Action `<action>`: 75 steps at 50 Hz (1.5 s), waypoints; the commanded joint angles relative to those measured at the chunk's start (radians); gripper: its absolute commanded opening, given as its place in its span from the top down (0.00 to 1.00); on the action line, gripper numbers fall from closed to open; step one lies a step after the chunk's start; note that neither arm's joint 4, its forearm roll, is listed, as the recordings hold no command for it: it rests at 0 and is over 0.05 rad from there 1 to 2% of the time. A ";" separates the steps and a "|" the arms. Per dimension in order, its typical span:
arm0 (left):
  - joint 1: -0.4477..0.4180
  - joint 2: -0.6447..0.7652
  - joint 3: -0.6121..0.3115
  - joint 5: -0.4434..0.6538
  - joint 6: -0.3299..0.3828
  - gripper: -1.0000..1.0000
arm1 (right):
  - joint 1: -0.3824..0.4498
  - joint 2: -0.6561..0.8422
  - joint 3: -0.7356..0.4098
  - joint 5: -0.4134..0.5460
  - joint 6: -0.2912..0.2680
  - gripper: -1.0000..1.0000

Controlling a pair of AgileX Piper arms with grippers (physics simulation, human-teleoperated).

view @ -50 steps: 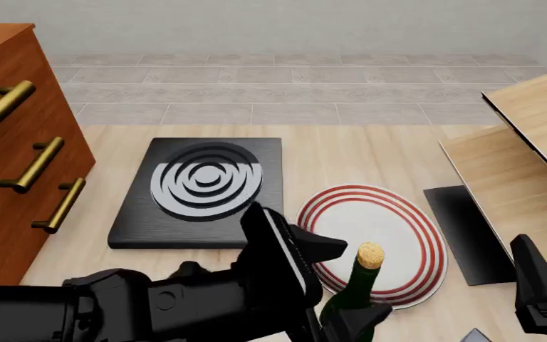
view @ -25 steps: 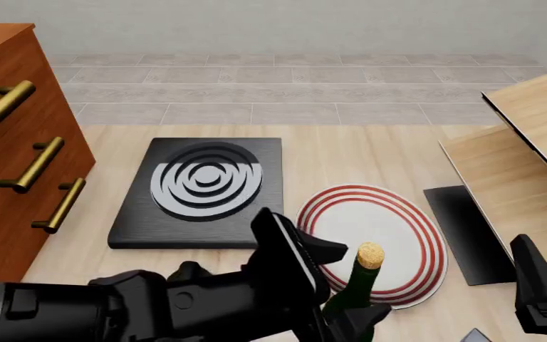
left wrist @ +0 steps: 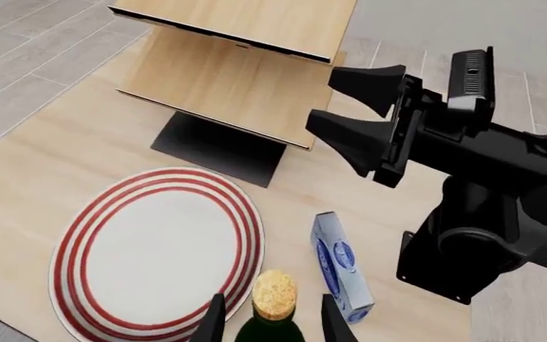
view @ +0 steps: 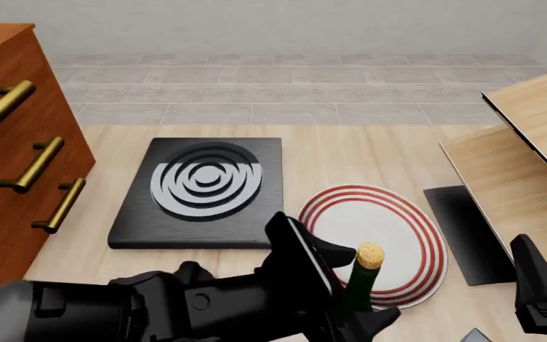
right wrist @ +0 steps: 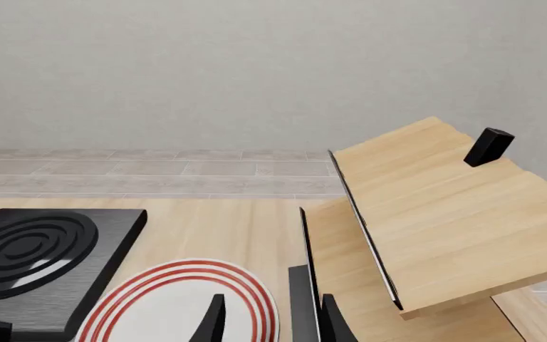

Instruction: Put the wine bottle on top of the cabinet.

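The wine bottle (view: 362, 281) stands upright at the near edge of the table, dark green with a tan cork (left wrist: 273, 294). My left gripper (view: 355, 286) is open, with its fingers (left wrist: 214, 322) on either side of the bottle's neck and small gaps to the glass. The cabinet (view: 8, 149) is the reddish-brown chest with brass handles at the far left; its top is only partly in view. My right gripper (view: 540, 296) hangs open at the near right with nothing between its fingers, and it also shows in the left wrist view as the right gripper (left wrist: 321, 96).
A red-striped white plate (view: 387, 214) lies just behind the bottle. A black slab with concentric rings (view: 131, 228) sits left of the plate. Pale wood angled panels (view: 530, 157) on a black base (view: 459, 228) stand at the right, with a small black knob (right wrist: 490, 146) on top. A small blue-and-white pack (left wrist: 338, 267) lies near the bottle.
My left arm has slid right toward the bottle, so its fingers now straddle the neck more closely. The bottle and the right arm have not moved.
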 commanded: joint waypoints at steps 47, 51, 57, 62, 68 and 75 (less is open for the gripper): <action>-0.015 -0.081 -0.114 0.140 0.059 1.00 | 0.000 0.000 0.001 0.000 0.000 0.00; -0.013 -0.093 -0.120 0.150 0.070 1.00 | 0.000 0.000 0.000 0.000 0.000 0.00; -0.006 -0.120 -0.126 0.166 0.067 1.00 | 0.000 0.000 0.000 0.001 0.000 0.00; -0.006 -0.132 -0.123 0.172 0.042 1.00 | 0.000 0.000 0.000 0.000 0.000 0.00; 0.000 -0.147 -0.125 0.188 0.041 1.00 | 0.000 0.000 0.000 -0.001 0.000 0.00; 0.003 -0.167 -0.141 0.221 0.041 1.00 | 0.000 0.000 0.000 0.000 0.000 0.00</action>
